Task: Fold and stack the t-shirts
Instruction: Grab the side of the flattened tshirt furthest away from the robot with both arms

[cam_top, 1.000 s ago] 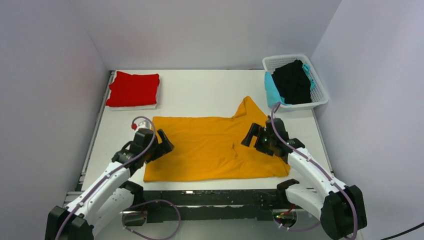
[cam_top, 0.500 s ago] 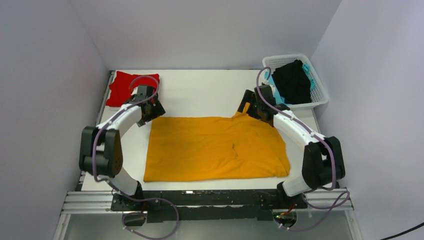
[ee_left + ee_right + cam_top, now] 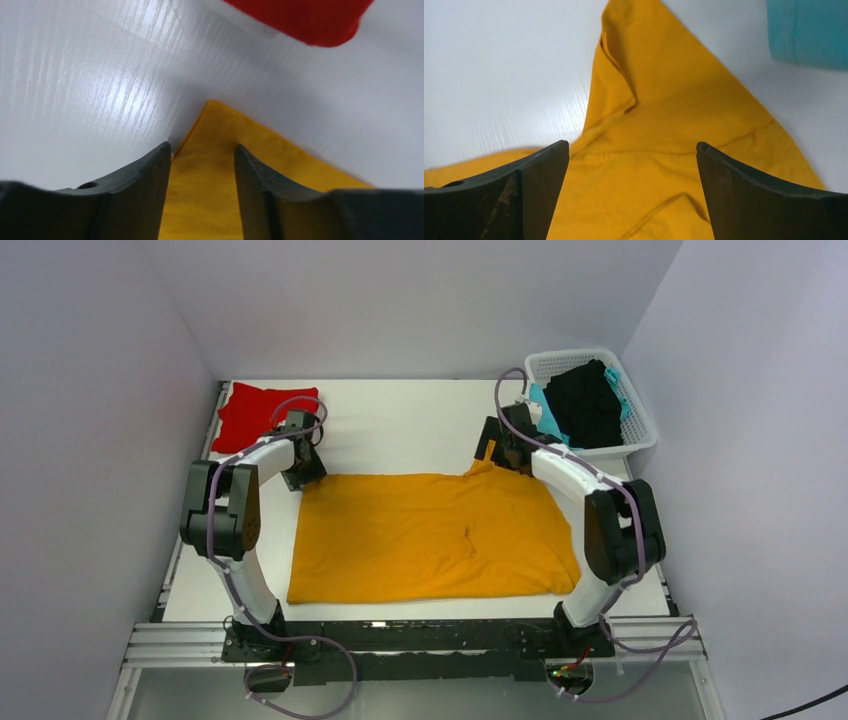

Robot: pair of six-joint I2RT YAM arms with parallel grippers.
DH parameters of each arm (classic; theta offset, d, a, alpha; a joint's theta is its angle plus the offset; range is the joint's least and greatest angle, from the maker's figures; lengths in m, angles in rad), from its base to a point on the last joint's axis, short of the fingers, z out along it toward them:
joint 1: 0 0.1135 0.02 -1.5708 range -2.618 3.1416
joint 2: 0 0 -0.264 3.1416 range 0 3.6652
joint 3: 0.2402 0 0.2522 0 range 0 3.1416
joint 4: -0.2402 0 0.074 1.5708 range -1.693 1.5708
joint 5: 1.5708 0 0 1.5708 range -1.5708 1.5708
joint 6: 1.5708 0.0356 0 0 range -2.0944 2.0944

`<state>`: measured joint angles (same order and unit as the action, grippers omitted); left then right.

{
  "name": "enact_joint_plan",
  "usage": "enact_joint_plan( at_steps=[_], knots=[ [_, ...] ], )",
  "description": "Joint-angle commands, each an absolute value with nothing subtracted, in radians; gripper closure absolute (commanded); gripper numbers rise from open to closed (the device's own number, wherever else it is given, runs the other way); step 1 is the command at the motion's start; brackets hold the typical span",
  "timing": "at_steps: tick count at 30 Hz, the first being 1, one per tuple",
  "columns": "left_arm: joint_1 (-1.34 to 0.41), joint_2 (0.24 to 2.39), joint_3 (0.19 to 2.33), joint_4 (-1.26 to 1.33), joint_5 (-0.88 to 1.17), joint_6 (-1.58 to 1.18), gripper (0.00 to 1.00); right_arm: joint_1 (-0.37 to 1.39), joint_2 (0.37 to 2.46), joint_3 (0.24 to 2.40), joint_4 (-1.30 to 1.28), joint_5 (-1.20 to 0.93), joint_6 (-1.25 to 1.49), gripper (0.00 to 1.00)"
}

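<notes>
An orange t-shirt (image 3: pixel 430 535) lies flat on the white table, one sleeve pointing up at its far right corner. My left gripper (image 3: pixel 305 468) is down at the shirt's far left corner; in the left wrist view its jaws (image 3: pixel 202 150) straddle that corner (image 3: pixel 215 135), half closed, with a gap still showing between them. My right gripper (image 3: pixel 497 455) hovers over the sleeve, wide open, with orange cloth (image 3: pixel 659 100) between its spread fingers. A folded red t-shirt (image 3: pixel 255 415) sits at the far left, its edge (image 3: pixel 305 20) showing beyond my left fingers.
A white basket (image 3: pixel 640 430) at the far right holds a black shirt (image 3: pixel 585 400) and a teal one (image 3: pixel 543 418), whose edge (image 3: pixel 809 30) shows near my right gripper. A white layer lies under the red shirt. Walls close the table on three sides.
Both arms have reached from the shirt's near side to its far corners. The left jaws have narrowed around the far left corner. The right jaws stay wide.
</notes>
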<state>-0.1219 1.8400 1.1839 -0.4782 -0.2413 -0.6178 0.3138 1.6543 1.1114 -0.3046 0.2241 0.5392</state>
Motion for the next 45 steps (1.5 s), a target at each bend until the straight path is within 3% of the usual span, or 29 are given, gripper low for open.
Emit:
enact_joint_plan(
  at_steps=[1, 5, 6, 10, 12, 16, 19, 24, 31, 34, 37, 45],
  knots=[
    [-0.122, 1.848, 1.158, -0.49, -0.227, -0.646, 0.52, 0.309, 1.757, 1.233, -0.284, 0.309, 0.529, 0.01],
    [-0.126, 1.843, 1.15, -0.491, -0.225, -0.659, 0.53, 0.31, 1.835, 1.297, -0.275, 0.289, 0.541, 0.03],
    [-0.126, 1.851, 1.161, -0.503, -0.226, -0.656, 0.6, 0.311, 1.846, 1.307, -0.265, 0.281, 0.541, 0.03],
    [-0.126, 1.879, 1.202, -0.527, -0.224, -0.642, 0.72, 0.31, 1.89, 1.324, -0.186, 0.285, 0.535, 0.05],
    [-0.126, 1.89, 1.226, -0.532, -0.216, -0.632, 0.7, 0.311, 1.923, 1.346, -0.168, 0.304, 0.522, 0.05],
    [-0.126, 1.899, 1.246, -0.515, -0.182, -0.616, 0.77, 0.312, 1.998, 1.421, -0.209, 0.317, 0.506, 0.07],
    [-0.126, 1.917, 1.26, -0.514, -0.156, -0.609, 0.98, 0.321, 2.037, 1.442, -0.185, 0.312, 0.478, 0.08],
    [-0.126, 1.901, 1.254, -0.491, -0.14, -0.574, 1.0, 0.327, 2.12, 1.52, -0.174, 0.33, 0.436, 0.15],
    [-0.126, 1.799, 1.168, -0.427, -0.172, -0.536, 1.0, 0.341, 2.196, 1.614, -0.259, 0.403, 0.425, 0.43],
    [-0.125, 1.743, 1.108, -0.347, -0.146, -0.526, 1.0, 0.343, 2.195, 1.589, -0.286, 0.442, 0.445, 0.45],
    [-0.125, 1.724, 1.085, -0.306, -0.131, -0.522, 1.0, 0.343, 2.19, 1.559, -0.305, 0.447, 0.471, 0.53],
    [-0.127, 1.657, 1.024, -0.228, -0.101, -0.526, 1.0, 0.35, 2.102, 1.532, -0.294, 0.467, 0.477, 1.0]
  ],
)
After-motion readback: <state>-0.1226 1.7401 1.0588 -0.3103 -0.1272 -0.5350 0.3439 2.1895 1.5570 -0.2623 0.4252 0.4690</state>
